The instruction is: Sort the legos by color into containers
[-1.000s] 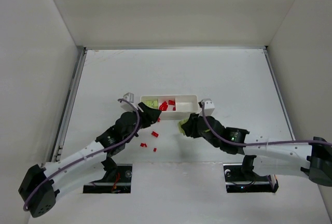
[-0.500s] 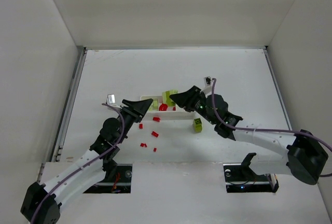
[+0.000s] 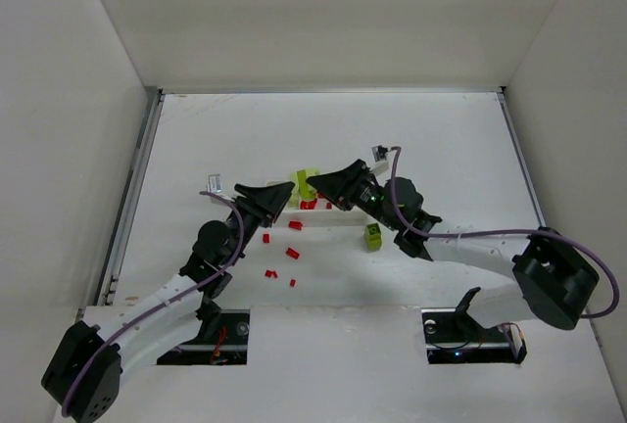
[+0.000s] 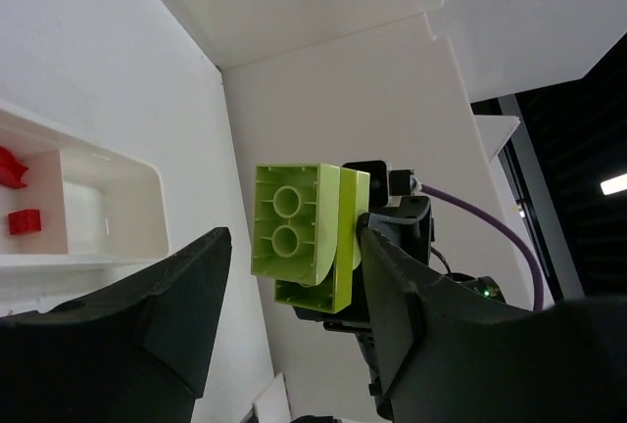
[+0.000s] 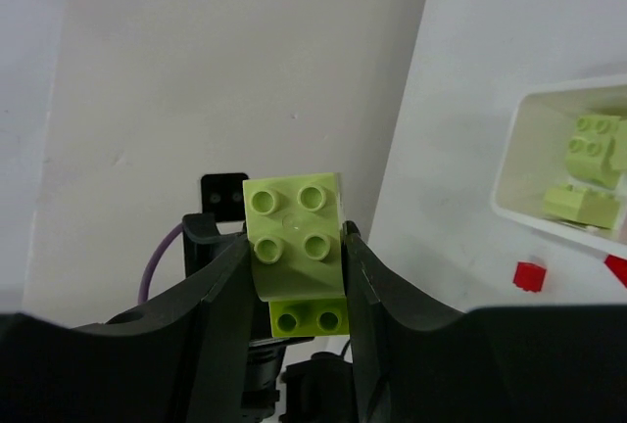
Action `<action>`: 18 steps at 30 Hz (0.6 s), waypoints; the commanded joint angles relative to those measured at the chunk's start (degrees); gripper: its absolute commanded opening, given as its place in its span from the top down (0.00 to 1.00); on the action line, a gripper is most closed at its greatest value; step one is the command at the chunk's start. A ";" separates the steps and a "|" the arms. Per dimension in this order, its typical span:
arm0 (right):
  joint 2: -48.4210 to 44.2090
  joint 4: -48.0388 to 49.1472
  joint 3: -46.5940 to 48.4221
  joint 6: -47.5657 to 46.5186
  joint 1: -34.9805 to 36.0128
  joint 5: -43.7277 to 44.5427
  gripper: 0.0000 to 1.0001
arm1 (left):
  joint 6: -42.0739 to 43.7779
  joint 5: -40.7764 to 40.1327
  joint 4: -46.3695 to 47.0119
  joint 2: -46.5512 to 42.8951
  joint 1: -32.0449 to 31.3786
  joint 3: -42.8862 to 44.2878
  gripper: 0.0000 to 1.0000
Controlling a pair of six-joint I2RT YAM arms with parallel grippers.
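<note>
right pincer (image 5: 294,252) clamps a yellow-green brick (image 5: 294,222) over the tray's (image 4: 147,193) left part; left pincer (image 4: 294,247), spread wide and empty, crowds it closely.

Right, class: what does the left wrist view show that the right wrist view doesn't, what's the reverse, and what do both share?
Only the left wrist view shows the tray compartment with red bricks and an empty-looking one beside it. Only the right wrist view shows the compartment holding green bricks and a loose red brick outside the tray. Both show the tray and the green stack clamped in the right gripper.
</note>
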 commanded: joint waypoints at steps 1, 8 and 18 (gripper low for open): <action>1.78 9.26 0.56 4.13 -0.11 -2.58 0.76 | -0.19 0.52 6.28 -0.07 0.50 0.04 0.49; 7.22 18.22 -0.14 11.16 -0.11 -5.57 0.76 | -0.54 0.16 7.69 1.51 1.21 -0.13 0.51; 9.26 21.48 -2.43 13.46 -0.28 -4.43 0.76 | -0.01 -0.63 7.25 0.55 2.70 -0.57 0.65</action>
